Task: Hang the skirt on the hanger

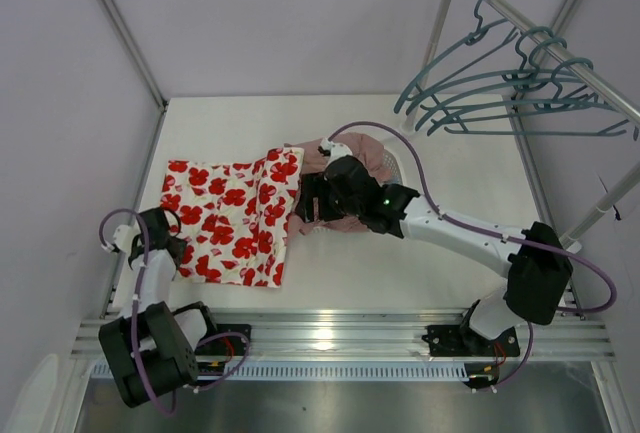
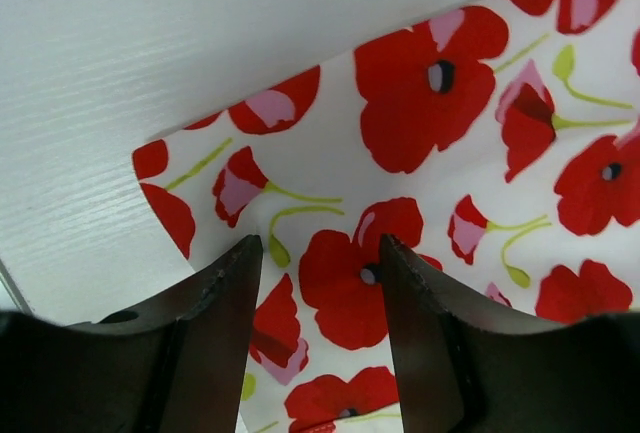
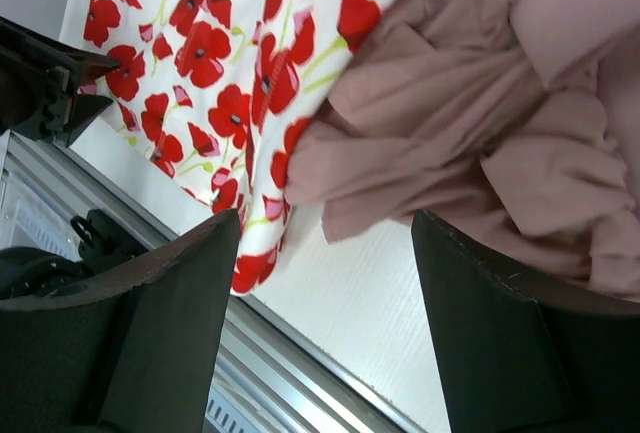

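Presently the skirt is laid flat on the left half of the white table, its red flowers uppermost. Its right edge overlaps a crumpled dusty-pink garment, which lies just beside it near the middle of the table.

The left gripper is lowered over the skirt's left near edge. In the left wrist view its two dark fingers are held partly apart, and the printed cloth is seen flat in the gap between them. The tips are set at the surface of the cloth, but no fold is seen pinched between them.

The right gripper is reached across from the right and is held above the near edge of the pink garment, where that garment meets the skirt. Its jaws are spread wide and nothing is held between them.

The hanger is hung with several alike on a pale rail at the far right, beyond the table's corner and well apart from the skirt. It is touched by neither gripper.
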Robot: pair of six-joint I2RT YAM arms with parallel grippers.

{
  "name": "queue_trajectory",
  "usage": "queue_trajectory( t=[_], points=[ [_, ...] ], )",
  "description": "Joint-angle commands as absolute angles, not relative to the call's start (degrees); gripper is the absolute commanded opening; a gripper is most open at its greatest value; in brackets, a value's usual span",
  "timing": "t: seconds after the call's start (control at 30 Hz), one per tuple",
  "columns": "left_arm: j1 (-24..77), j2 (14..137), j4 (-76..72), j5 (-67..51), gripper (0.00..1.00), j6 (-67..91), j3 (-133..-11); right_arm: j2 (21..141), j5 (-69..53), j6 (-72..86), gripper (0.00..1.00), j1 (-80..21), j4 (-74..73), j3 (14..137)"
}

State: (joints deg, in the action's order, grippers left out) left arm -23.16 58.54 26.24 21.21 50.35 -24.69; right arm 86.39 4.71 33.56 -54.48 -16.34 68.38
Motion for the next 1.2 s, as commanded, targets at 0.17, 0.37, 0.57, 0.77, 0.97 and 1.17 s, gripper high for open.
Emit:
queue_trajectory(
  t=[0.17, 0.37, 0.57, 0.77, 0.97, 1.17],
  points=[
    [-22.9, 46.7, 30.2, 10.4, 0.68, 43.9, -35.0, 96.5, 8.8, 26.5, 0.77, -52.6, -16.8, 86.8],
    [-13.6, 40.4, 33.9, 7.2, 0.74, 30.3, -41.7, 106.9, 8.2, 25.8, 0.77, -48.3, -17.8, 98.0],
    [6.8, 39.7, 36.5, 4.0, 0.7, 25.0, -44.7, 114.3, 12.7, 24.2, 0.76, -46.3, -21.2, 105.9],
    [24.7, 38.1, 37.4, 7.0, 0.66, 31.9, -41.6, 116.1, 10.7, 24.4, 0.74, -44.2, -19.8, 107.0],
    [40.9, 39.7, 39.7, 17.0, 0.68, 37.9, -39.5, 119.7, 9.2, 24.8, 0.73, -43.9, -20.3, 109.7],
    [46.8, 43.4, 35.6, 18.7, 0.72, 40.5, -35.3, 121.9, 10.0, 25.5, 0.7, -43.5, -20.2, 110.7]
  ],
)
